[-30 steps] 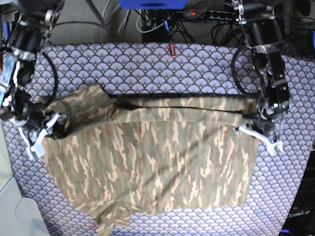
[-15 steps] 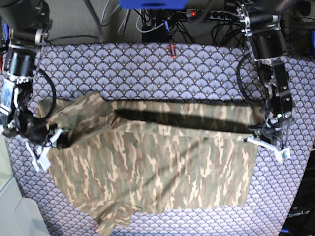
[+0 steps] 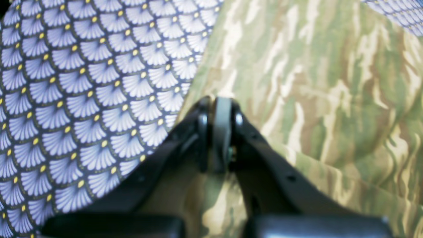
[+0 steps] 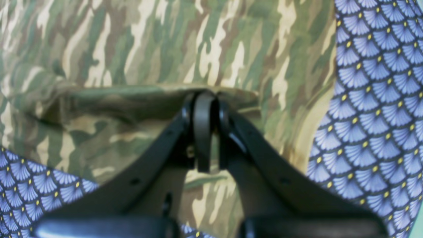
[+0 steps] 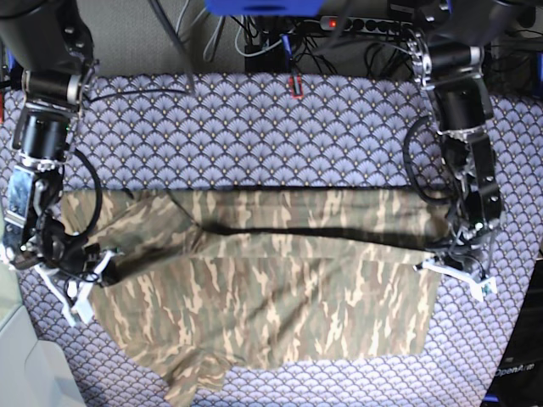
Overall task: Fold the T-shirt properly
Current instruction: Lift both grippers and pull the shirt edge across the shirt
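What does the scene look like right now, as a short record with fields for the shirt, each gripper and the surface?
shirt: camouflage T-shirt, partly folded, top layer drawn forward
left gripper: shut on the T-shirt's edge
right gripper: shut on a fold of the T-shirt
surface: purple scale-patterned cloth under the T-shirt

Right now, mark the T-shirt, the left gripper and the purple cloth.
T-shirt (image 5: 271, 305): base view, middle of the camouflage body.
Left gripper (image 3: 219, 102): left wrist view, tips of the closed fingers.
Purple cloth (image 5: 254, 127): base view, bare patterned area above the shirt.
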